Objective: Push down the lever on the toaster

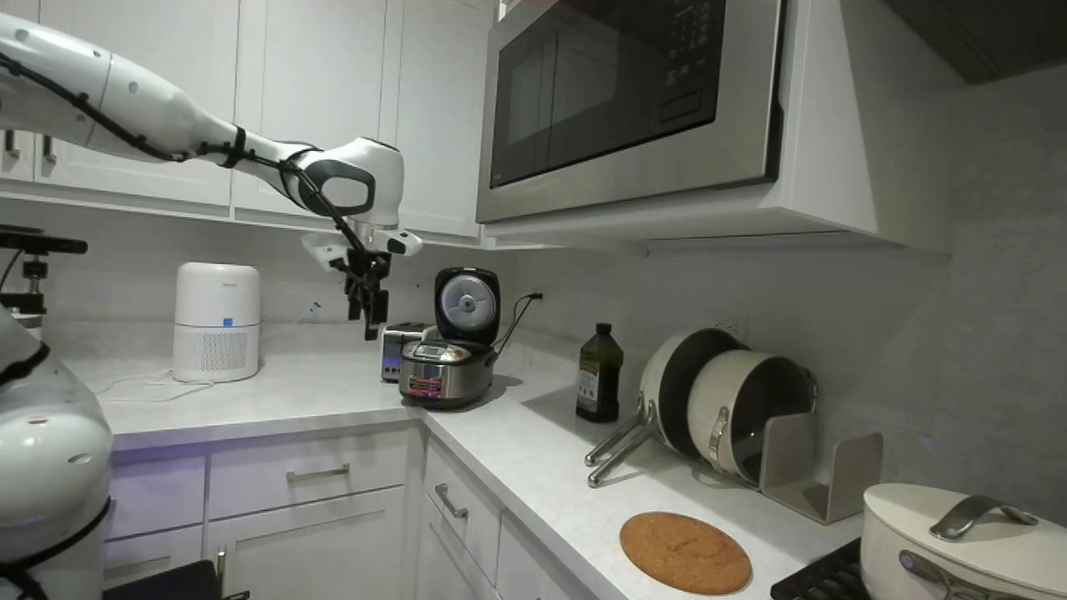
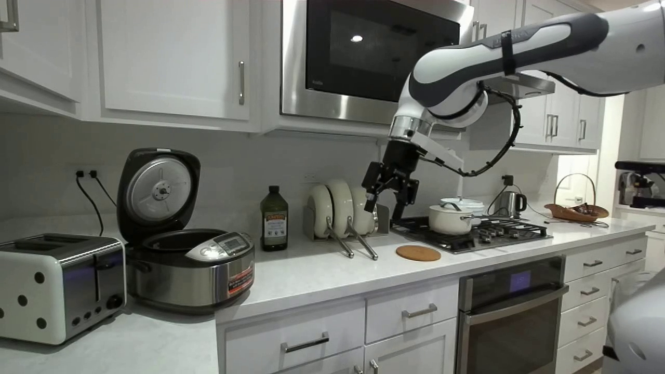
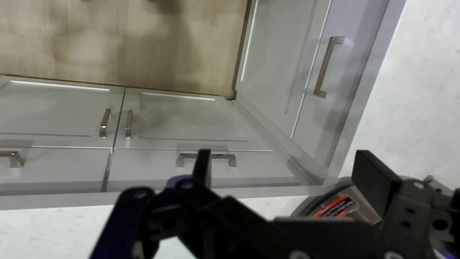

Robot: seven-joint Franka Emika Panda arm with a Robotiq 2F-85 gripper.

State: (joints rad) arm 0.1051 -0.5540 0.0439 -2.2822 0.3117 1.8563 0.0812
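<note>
The toaster stands on the counter at the far left in an exterior view. It has a white side with black dots and a silver-grey front. Its small dark lever sits high on the front, beside a vertical slot. The toaster also shows in an exterior view, partly hidden behind the rice cooker. It is out of view in the wrist view. My gripper is open and empty, pointing down in the air above the counter level. In an exterior view the gripper is well apart from the toaster. Its spread fingers show in the wrist view.
A rice cooker with its lid raised stands right beside the toaster; its side shows in the wrist view. A dark bottle, pans in a rack and a microwave are nearby. A white appliance stands further along.
</note>
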